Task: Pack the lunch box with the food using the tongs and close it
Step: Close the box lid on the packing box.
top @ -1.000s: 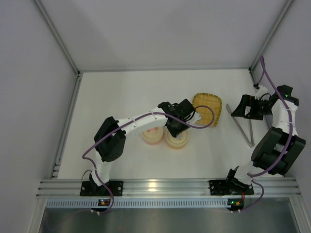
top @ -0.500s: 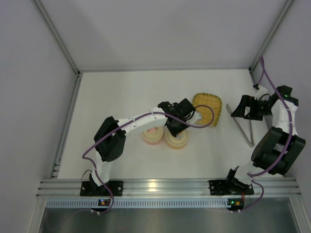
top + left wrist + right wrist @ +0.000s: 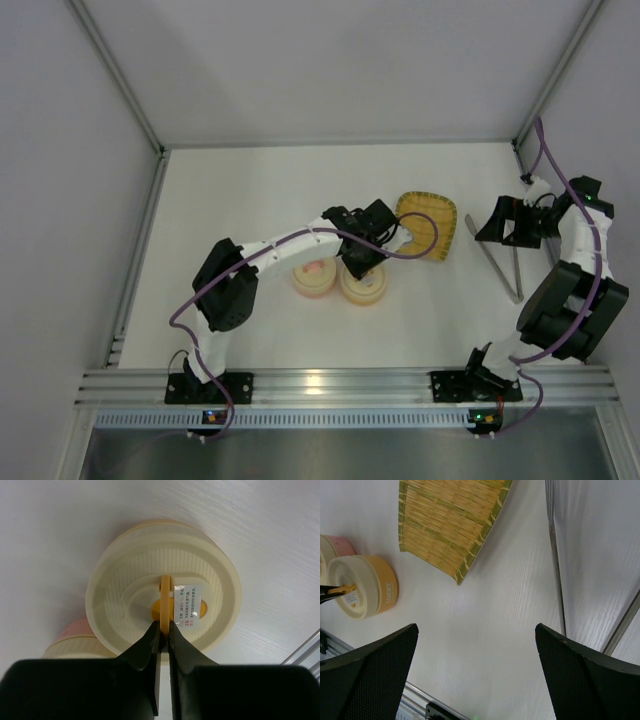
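Left claw (image 3: 164, 626) clamped on lunch box lid (image 3: 122, 582) tab, right claw (image 3: 475, 628) agape above table (image 3: 490, 575) beside tongs (image 3: 555, 555)

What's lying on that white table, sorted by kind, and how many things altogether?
Round cream-lidded tubs: 2 (orange tub, pink tub)
Yellow woven bamboo tray: 1
Silver metal tongs: 1
Total: 4

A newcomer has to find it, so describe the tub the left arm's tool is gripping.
On the white table, just nearer the arms than the yellow woven tray, two round cream tubs sit side by side. It is the right-hand tub, its lid tab pinched by the left tool. Its side band is orange, while the pink tub beside it has a pink one.
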Robot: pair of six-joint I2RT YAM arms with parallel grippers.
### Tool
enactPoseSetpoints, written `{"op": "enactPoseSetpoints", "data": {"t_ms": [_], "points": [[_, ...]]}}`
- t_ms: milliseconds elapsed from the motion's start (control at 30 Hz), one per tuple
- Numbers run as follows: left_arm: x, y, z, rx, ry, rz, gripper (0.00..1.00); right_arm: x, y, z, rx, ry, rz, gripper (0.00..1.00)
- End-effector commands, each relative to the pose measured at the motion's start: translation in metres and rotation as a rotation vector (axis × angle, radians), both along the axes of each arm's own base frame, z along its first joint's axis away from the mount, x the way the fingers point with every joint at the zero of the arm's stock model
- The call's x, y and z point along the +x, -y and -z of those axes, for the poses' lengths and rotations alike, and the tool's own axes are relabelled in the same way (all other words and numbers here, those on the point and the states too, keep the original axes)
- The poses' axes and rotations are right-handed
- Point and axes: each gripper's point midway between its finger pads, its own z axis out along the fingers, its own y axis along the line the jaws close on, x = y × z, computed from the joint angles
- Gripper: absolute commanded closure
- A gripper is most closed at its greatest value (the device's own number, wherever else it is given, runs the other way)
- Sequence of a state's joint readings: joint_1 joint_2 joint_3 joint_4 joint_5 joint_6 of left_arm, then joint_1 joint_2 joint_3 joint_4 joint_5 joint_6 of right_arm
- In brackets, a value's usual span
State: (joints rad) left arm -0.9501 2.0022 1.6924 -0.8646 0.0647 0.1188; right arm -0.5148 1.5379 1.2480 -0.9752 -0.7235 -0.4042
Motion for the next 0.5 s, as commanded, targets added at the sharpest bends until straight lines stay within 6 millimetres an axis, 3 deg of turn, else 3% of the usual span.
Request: {"op": "enactPoseSetpoints", "data": {"t_ms": [0,100,300,467], "points": [[0.012,0.009,-0.015,-0.055,0.03,-0.017,0.94,0.0,-0.001,-0.003,0.019,0.017,-0.02,0.01],[0.012,0.008,-0.015,-0.053,0.032,-0.016,0.94,0.001,-0.001,-0.002,0.025,0.014,-0.019,0.01],[0.009,0.007,0.0,-0.036,0.002,-0.023,0.77,0.001,-0.001,-0.001,0.026,0.013,-0.019,0.01],[0.012,0.002,0.013,-0.038,-0.022,-0.043,0.71,-0.001,-0.001,0.0,0.019,0.01,-0.022,0.01]]}}
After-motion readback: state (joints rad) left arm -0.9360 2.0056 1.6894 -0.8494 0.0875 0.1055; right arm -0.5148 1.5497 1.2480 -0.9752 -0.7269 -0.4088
